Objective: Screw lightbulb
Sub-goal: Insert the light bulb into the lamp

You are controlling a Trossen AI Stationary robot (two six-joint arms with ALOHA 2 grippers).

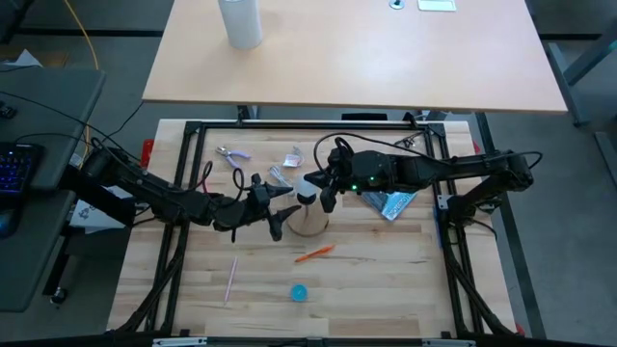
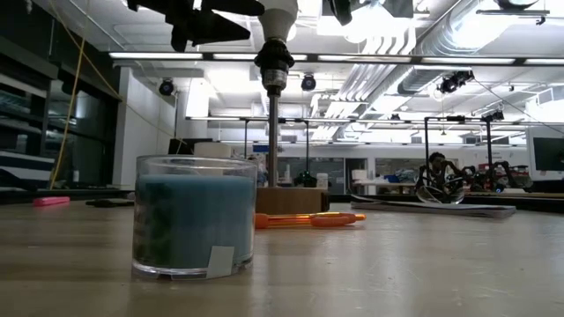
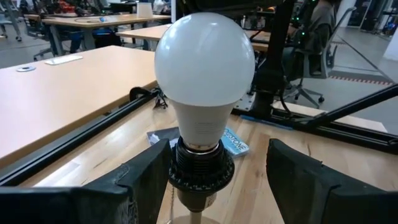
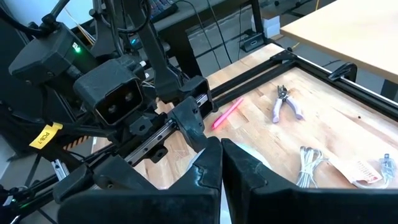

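Note:
The white lightbulb [image 3: 204, 62] stands upright in a black socket [image 3: 200, 169] on top of a thin pole [image 2: 273, 132]. The pole rises from a round wooden base [image 1: 310, 226]. My left gripper [image 3: 221, 180] is open and comes level from the table's left, with one finger on either side of the socket and bulb neck. My right gripper [image 1: 326, 200] is shut and hangs close by the bulb's [image 1: 308, 184] right side. In the right wrist view its fingers [image 4: 208, 163] cover most of the bulb. My right gripper's shut fingers are right beside the bulb's top, slanting down from the table's right. I cannot tell whether they touch it.
A blue candle jar [image 2: 194, 216] stands near the front edge, and an orange pen [image 1: 314, 253] and a pink stick [image 1: 231, 278] lie on the wood. Pliers [image 1: 231, 154], a white cable bundle [image 1: 284, 173] and a foil packet [image 1: 390, 202] lie farther back. A white cylinder [image 1: 240, 21] stands on the far table.

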